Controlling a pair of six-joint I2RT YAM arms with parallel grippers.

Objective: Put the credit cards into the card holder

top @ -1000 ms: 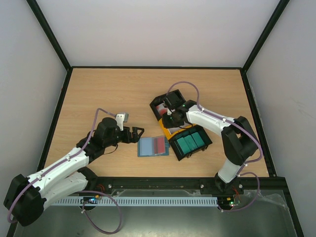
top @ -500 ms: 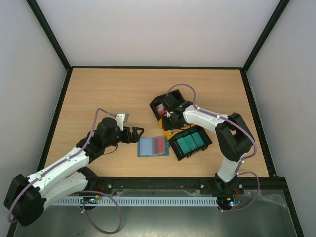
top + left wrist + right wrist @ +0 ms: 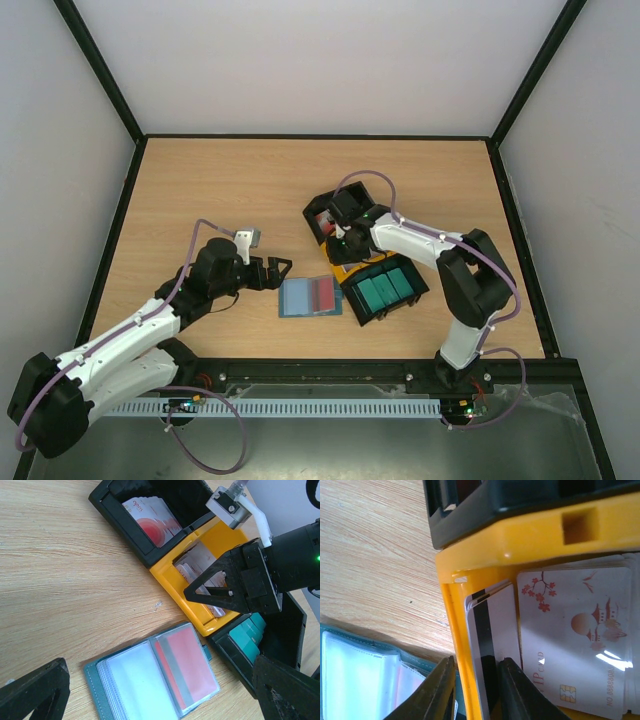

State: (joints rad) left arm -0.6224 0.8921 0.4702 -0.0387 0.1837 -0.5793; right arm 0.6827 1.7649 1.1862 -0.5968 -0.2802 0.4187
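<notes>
Swung slightly toward the desk's left edge, the right end effector [image 3: 477, 664] straddles a striped credit card [image 3: 492, 625] in the yellow bin [image 3: 530, 535]; whether it is clamped cannot be told. The left end effector [image 3: 279, 271] gapes apart.

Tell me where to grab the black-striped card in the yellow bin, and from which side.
Pinch the black-striped card by its raised long edge, coming straight down with the right tool, one finger per face. It appears to lean against the yellow bin wall, narrower in view than the flat blossom card beside it, so that edge seems the freest part.
</notes>
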